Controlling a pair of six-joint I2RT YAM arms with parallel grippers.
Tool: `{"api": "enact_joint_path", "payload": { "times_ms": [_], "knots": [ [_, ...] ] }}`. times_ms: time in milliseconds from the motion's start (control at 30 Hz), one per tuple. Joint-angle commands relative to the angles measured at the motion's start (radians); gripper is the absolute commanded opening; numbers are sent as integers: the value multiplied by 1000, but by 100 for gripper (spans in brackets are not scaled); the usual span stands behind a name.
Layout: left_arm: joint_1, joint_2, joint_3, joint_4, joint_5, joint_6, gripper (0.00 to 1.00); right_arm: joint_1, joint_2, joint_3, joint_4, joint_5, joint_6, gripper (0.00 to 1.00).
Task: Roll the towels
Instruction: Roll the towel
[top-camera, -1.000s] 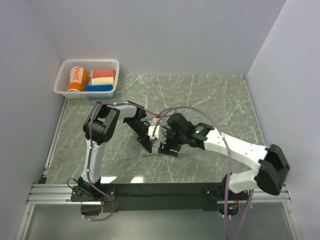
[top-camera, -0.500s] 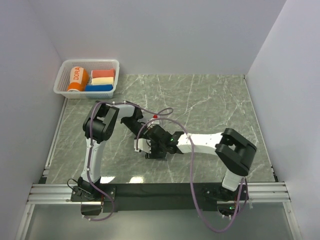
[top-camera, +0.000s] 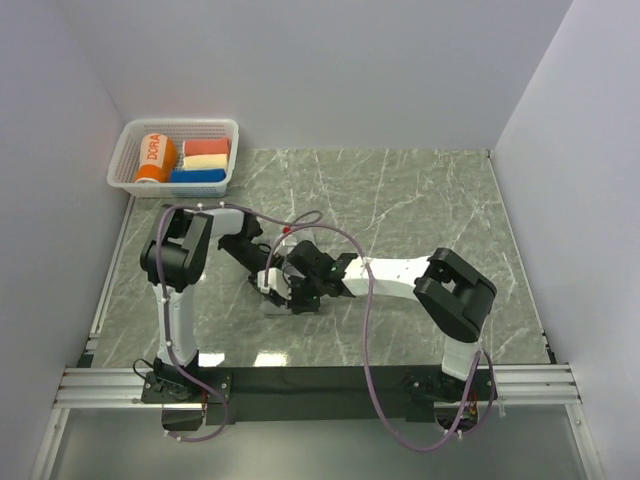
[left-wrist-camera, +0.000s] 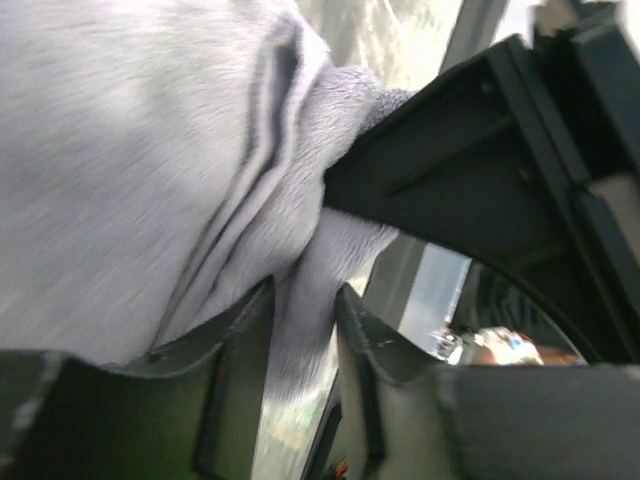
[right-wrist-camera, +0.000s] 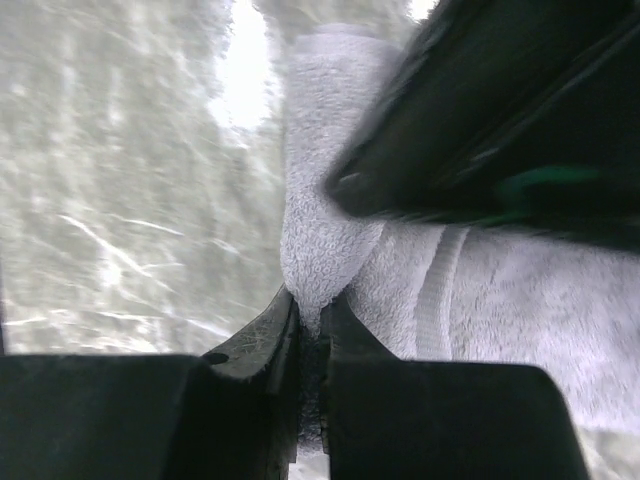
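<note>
From above, the arms hide most of the grey towel (left-wrist-camera: 120, 150). Your right gripper (right-wrist-camera: 312, 305) pinches it. Your left gripper (left-wrist-camera: 303, 300) has it between the jaws; squeezing or not, I cannot tell.

Counter (top-camera: 420, 200): grey-green marbled top, pale veining, glare patch at the near edge. White basket (top-camera: 122, 165) stands on its far left corner. Grey towel (top-camera: 272, 302) lies bunched on the counter, well apart from the basket, nearer and to its right.
</note>
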Motion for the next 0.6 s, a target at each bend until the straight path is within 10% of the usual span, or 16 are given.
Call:
{"api": "enact_joint_path", "payload": {
  "times_ms": [0, 333, 567],
  "knots": [
    [74, -71, 6, 132, -145, 40, 39, -5, 39, 10, -171, -175, 60, 0],
    [386, -256, 23, 84, -88, 63, 41, -128, 185, 113, -261, -396, 167, 0],
    [428, -720, -249, 319, -145, 94, 50, -213, 361, 254, -401, -558, 178, 0]
  ]
}}
